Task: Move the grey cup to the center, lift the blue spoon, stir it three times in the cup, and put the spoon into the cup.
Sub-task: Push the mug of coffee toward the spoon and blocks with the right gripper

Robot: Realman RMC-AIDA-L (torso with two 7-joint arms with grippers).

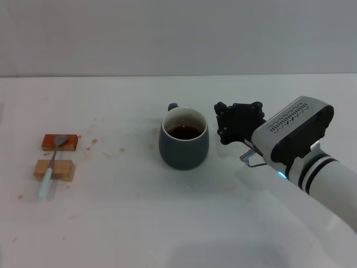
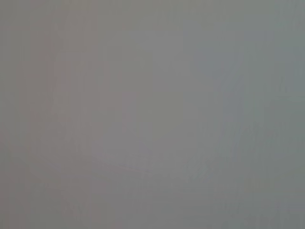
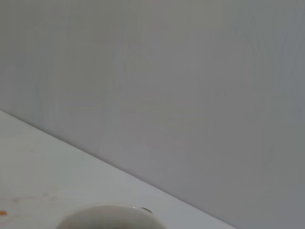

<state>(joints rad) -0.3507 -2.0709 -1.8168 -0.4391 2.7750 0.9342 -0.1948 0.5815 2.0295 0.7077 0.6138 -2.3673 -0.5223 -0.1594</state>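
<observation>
Slate-grey cup (image 1: 184, 140): mid-counter, dark liquid inside, handle toward far edge. Blue spoon (image 1: 51, 162): near left edge, across two wooden blocks (image 1: 54, 170), bowl toward far edge, handle toward near edge. Right gripper (image 1: 239, 123): just beside cup; finger state indiscernible. No legible writing.

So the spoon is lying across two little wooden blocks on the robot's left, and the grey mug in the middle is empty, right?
Not quite. The head view shows the grey cup holds a dark liquid; it is not empty. The rest stands: the blue spoon lies across two small wooden blocks on the robot's left, and the cup sits mid-table, with the right gripper just beside it.
</observation>
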